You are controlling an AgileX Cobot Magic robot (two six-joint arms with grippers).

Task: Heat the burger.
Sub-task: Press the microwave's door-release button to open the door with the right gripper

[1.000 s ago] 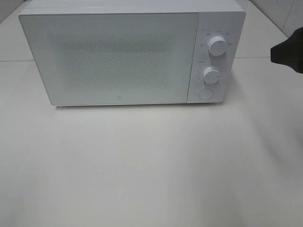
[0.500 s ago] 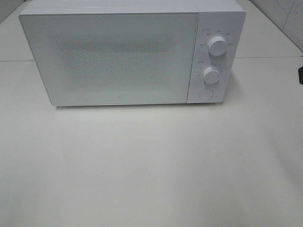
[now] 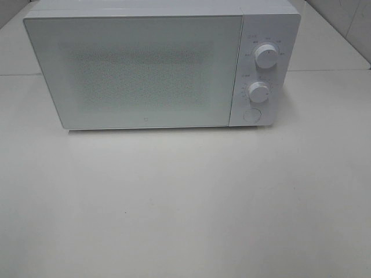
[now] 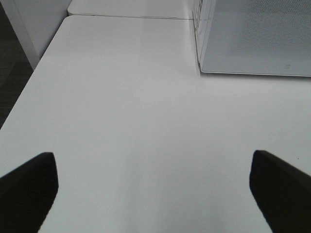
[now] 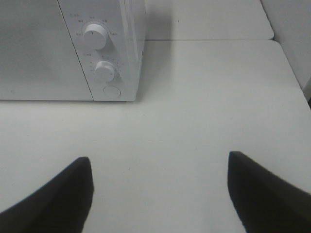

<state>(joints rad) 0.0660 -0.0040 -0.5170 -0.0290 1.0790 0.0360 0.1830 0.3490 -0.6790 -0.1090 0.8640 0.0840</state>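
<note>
In the upper half of the high view, the microwave (image 3: 145, 69) sits shut with the burger unseen anywhere, left gripper (image 4: 151, 156) and right gripper (image 5: 159, 158) both spread empty, so a mis-set lower knob (image 3: 258, 91) could leave it cold or overcooked.

The microwave (image 3: 165, 8) is sitting at the bench's (image 3: 185, 202) back; right of its door (image 3: 133, 72), two knobs (image 3: 266, 56) are stacking above a button (image 3: 251, 114).

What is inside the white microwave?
The white boxy microwave has its door shut; only speckled mesh shows. The cavity is hidden, so any burger inside cannot be seen.
</note>
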